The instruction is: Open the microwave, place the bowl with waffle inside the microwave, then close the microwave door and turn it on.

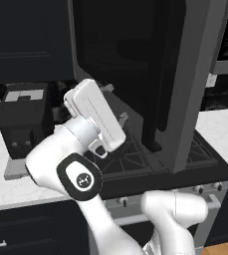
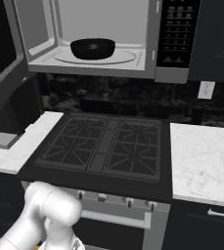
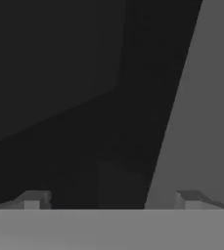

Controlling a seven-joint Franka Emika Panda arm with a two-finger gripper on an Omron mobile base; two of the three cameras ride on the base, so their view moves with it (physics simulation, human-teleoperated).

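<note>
With the bowl (image 2: 93, 48) already seated on the turntable inside the microwave (image 2: 152, 53), your remaining work is the door (image 1: 177, 84) and the start control. The waffle cannot be made out; the bowl's wall hides its contents from the right base view.

Note the state of the gripper (image 3: 111, 200): its two fingertips (image 3: 33, 199) stand wide apart near the bottom of the hand view, with nothing between them. Nothing is held. That spread suits a push with the hand, not a grasp.

Ahead of the fingers you see the door's dark glass, and toward the right-hand fingertip its grey frame edge runs up at a slant. The door stands swung out over the stove (image 2: 103, 146), close in front of the fingers; whether a tip touches it cannot be told. The hand is positioned on the outer face of the door, which is probably why it sits here: from this side a forward sweep would swing the panel back toward the cavity.

The bowl lies well beyond the fingers, behind the door. The button panel (image 2: 177, 31) lies further still, at the microwave's right side. Judge the task as past halfway.

A coffee machine (image 1: 23, 119) stands on the counter (image 1: 6, 169) off to the side of the arm; keep the elbow clear of it.
</note>
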